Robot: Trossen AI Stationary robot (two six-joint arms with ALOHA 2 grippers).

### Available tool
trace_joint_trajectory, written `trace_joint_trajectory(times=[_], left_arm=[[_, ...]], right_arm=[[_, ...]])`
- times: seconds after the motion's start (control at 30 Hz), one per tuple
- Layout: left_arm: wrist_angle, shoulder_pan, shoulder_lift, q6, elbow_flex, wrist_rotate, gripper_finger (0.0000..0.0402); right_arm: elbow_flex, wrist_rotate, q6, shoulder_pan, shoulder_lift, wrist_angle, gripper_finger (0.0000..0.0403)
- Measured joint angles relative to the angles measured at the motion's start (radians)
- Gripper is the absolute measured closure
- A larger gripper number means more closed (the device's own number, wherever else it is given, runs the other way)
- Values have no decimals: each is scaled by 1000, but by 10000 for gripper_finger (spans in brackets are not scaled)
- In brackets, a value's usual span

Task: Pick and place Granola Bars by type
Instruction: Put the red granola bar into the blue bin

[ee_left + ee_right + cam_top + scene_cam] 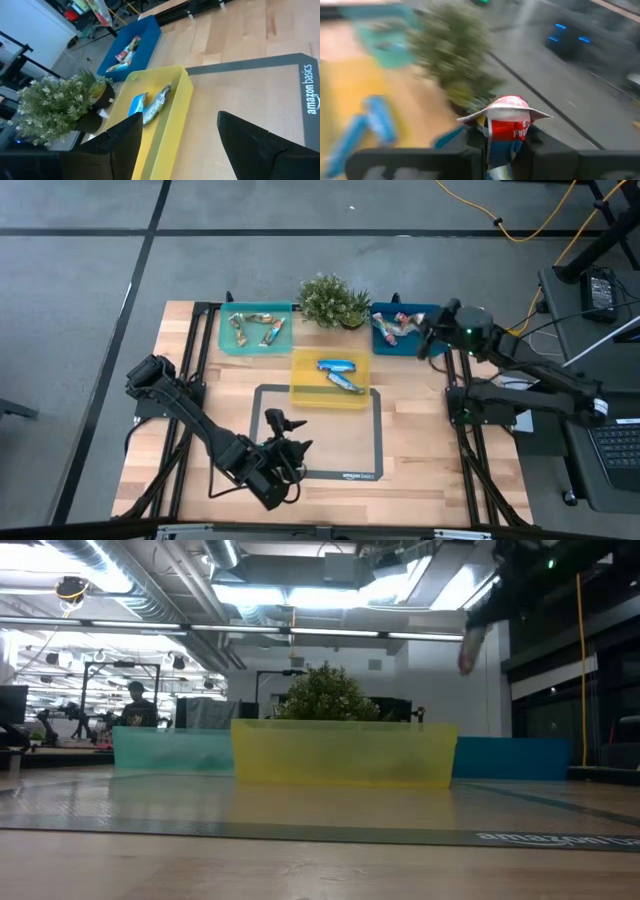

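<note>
Right gripper point(502, 145), mine, is clamped on a silver-red granola bar point(506, 127) above the blue tray point(385, 345). My left gripper point(177, 142) waits, fingers apart. Thin hold; the wrapper may slip and land outside.

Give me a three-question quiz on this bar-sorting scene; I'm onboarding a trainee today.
1. True or false: the right claw is shut on a silvery bar.
2. How many bars lie in the yellow tray?
3. The potted plant stands between which trays? A) teal tray and blue tray B) yellow and blue

Key: 1 true; 2 two; 3 A.
</note>
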Motion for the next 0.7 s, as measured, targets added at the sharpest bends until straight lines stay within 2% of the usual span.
trace_joint_trajectory(times=[0.07, 0.23, 0.4, 0.57, 0.7], left_arm=[[0, 6, 0, 0, 0, 13, 152], [-1, 11, 0, 15, 0, 14, 152], [-1, 11, 0, 26, 0, 15, 156], [-2, 16, 0, 26, 0, 14, 157], [-2, 17, 0, 30, 0, 14, 155]], right_arm=[[-33, 50, -6, -48, 7, 19, 348], [-141, 46, -6, -177, 68, 102, 353], [-227, -49, -4, -270, 174, 245, 350], [-237, -172, 26, -320, 287, 355, 349], [-238, -194, 33, -338, 356, 406, 350]])
